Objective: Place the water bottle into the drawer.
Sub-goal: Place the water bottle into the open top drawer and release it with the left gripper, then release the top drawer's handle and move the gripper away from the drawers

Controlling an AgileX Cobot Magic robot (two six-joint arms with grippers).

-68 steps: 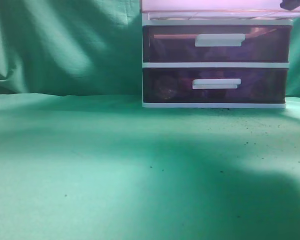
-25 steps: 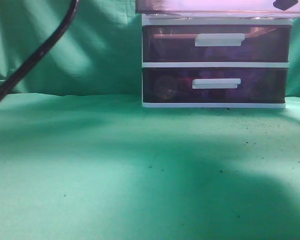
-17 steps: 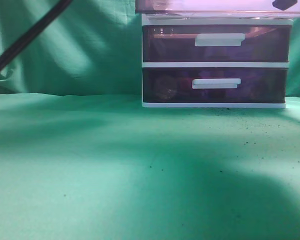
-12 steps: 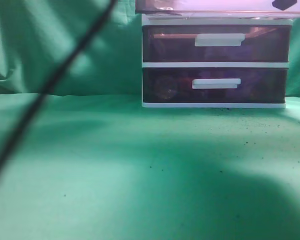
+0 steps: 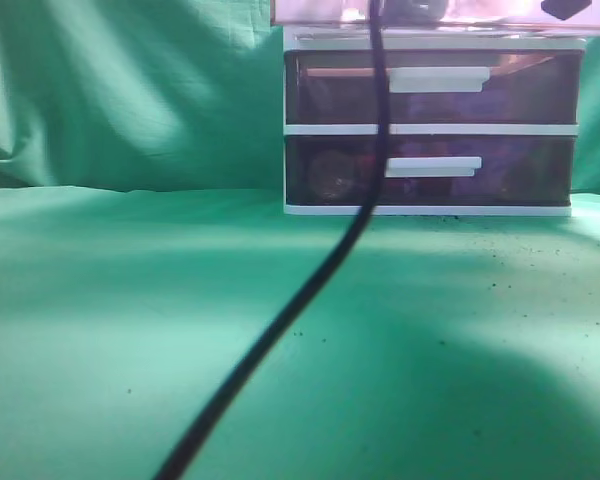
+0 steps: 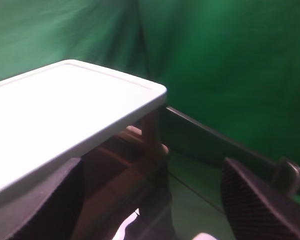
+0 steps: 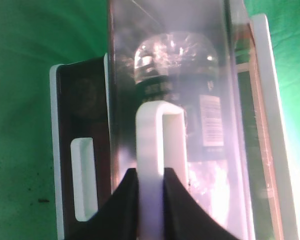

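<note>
The right wrist view looks straight onto the pulled-out drawer point(image 7: 167, 75): my right tool point(image 7: 151, 197) is clamped on its white handle point(image 7: 159, 145), one dark finger on each side of the bar. Directly ahead of that tool, seen through the translucent front, the water bottle point(image 7: 175, 95) lies inside the drawer, its domed clear end up in the picture and a dark printed label below it. I judge the placing done and the step in hand to be holding or closing the drawer; to do it well I would push squarely along the drawer's run, keeping the bar centred between the fingers so the drawer does not skew in the white cabinet point(image 7: 270, 100). The left wrist view shows what the right cannot: my left tool point(image 6: 155, 220), fingers spread and holding nothing, sits beside and just below the cabinet's white top. The exterior view shows neither tool clearly; it adds the two darker lower drawers point(image 5: 430, 130), the green surface point(image 5: 130, 320), and a black cable point(image 5: 310, 280) hanging across the cabinet front, which I would keep clear of the closing drawer.
</note>
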